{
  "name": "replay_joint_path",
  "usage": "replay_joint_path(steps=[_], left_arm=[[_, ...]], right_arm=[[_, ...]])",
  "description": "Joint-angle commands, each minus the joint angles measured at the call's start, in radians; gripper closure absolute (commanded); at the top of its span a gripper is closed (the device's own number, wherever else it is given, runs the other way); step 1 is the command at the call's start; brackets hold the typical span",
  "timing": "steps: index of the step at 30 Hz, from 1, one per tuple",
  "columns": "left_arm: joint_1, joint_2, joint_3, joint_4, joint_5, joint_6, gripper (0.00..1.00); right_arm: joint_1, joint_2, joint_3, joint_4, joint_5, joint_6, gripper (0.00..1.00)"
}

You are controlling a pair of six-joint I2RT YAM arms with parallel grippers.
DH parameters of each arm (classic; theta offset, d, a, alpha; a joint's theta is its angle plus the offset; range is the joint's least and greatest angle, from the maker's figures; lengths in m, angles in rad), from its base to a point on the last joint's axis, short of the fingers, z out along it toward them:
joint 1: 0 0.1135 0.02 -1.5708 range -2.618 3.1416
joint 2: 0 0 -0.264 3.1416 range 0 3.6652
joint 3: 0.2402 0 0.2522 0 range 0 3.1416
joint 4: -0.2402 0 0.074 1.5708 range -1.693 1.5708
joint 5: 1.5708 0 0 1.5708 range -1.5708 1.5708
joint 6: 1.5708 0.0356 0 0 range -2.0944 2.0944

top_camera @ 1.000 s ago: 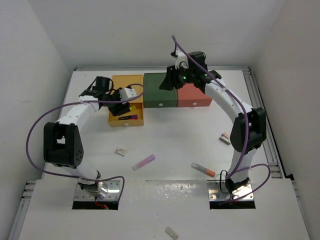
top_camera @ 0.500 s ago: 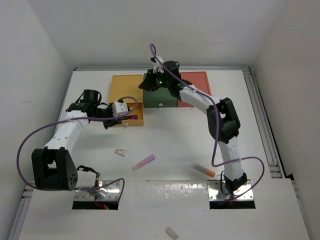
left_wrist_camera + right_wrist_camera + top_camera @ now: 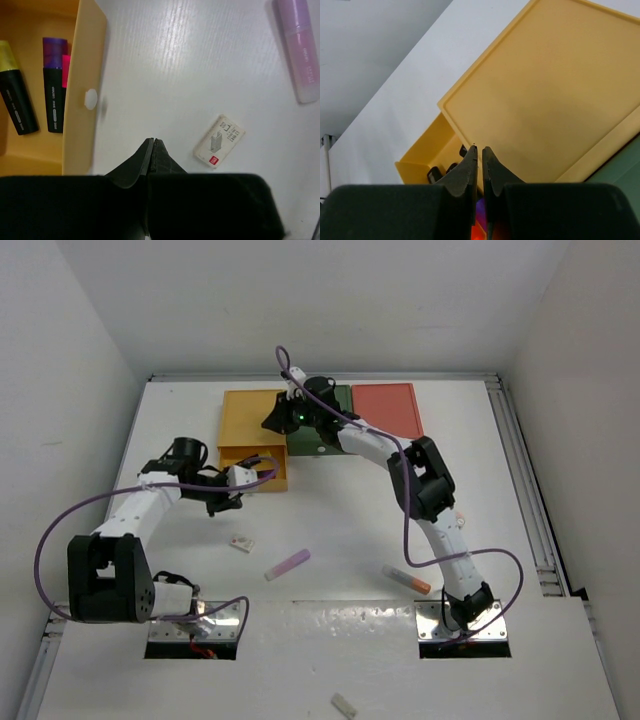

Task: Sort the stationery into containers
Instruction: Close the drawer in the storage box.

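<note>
The mustard yellow container [image 3: 245, 415] has its drawer [image 3: 85, 75] pulled out, with yellow-capped [image 3: 15, 107] and purple-capped [image 3: 54, 85] markers lying inside. My left gripper [image 3: 152, 141] is shut and empty, low over the table just in front of that drawer's white knob [image 3: 90, 98]. An eraser [image 3: 219, 140] lies close on its right and the lilac stick [image 3: 300, 50] farther off. My right gripper [image 3: 478, 148] hangs over the yellow box top [image 3: 555, 95], jaws shut on nothing. The dark green container [image 3: 325, 435] and salmon red container [image 3: 385, 405] stand closed. A clear orange-tipped tube [image 3: 406, 579] lies near the right base.
The right arm [image 3: 420, 480] arches across the green box and the table's middle. A purple cable [image 3: 90, 515] loops from the left arm. A pale stub [image 3: 343, 704] lies on the near ledge in front of the bases. White walls close in the table.
Both grippers have closed. The right arm swung left from over the red and green boxes to the yellow one. The left gripper drew back out of the drawer toward the near side.
</note>
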Motion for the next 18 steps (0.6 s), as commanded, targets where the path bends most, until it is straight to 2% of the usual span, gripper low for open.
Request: replay_joint_path(steps=[1,7,18], left_arm=[[-0.013,0.016,-0.031,0.114,-0.009,-0.012,0.96],[-0.041,0.055,-0.055,0.216,-0.049,-0.064,0.96],[-0.101,0.228,-0.034,0.427,-0.155,-0.205,0.96]], right_arm=[[0.005,0.017,0.048,0.049,0.019,-0.037,0.94],[0.020,0.029,0.025,0.032,0.021,-0.061,0.94],[0.023,0.034,0.002,-0.012,0.036,-0.103,0.94]])
